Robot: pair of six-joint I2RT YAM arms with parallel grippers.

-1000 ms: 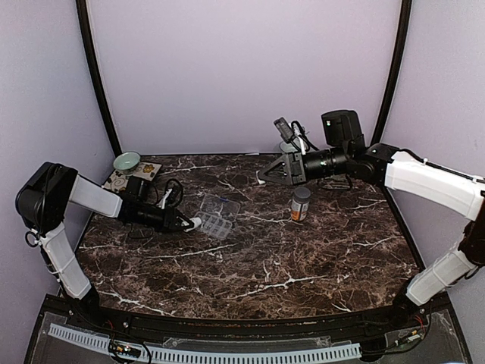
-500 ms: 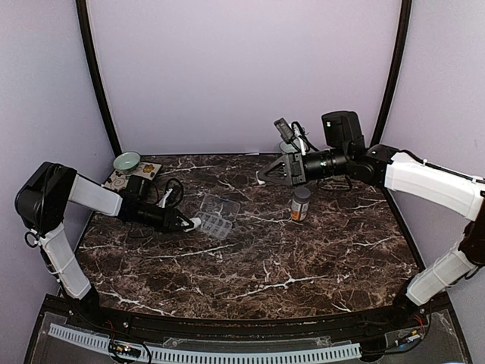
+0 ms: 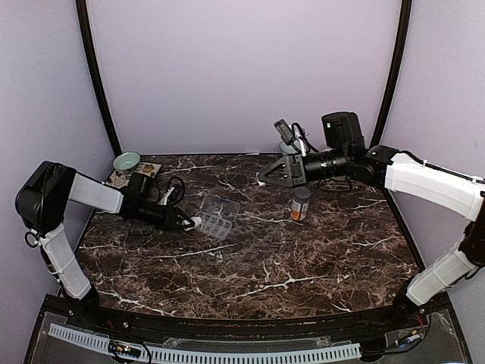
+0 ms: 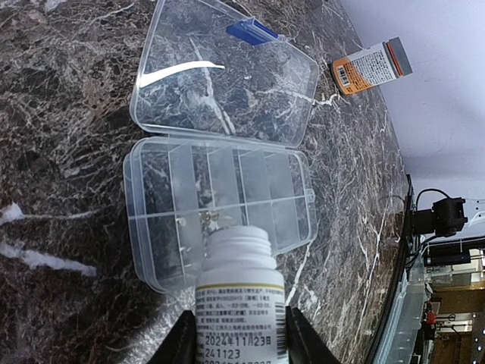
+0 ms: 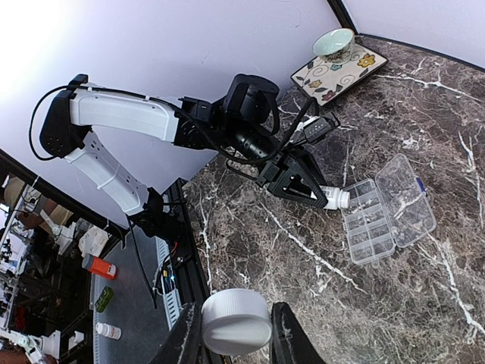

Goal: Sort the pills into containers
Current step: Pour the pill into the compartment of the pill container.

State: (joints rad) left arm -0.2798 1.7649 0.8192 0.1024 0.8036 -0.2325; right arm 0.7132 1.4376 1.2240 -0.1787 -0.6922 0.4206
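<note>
The marble table (image 3: 303,258) is being occupied at ten o'clock by the open organizer box (image 3: 217,215). A white bottle (image 4: 241,292), mouth over its compartments, is being clamped by the half-closed left gripper (image 4: 241,345), detail given only by that wrist view. A white cap (image 5: 236,322), unreadable from above, is being pinched by the narrowly parted right gripper (image 5: 236,343).

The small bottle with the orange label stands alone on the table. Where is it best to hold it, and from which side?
Grip the orange-label bottle on its round body, below the grey cap, with the hand coming level from its right side. It stands upright, so its wall is vertical, and the table is bare around it.
</note>
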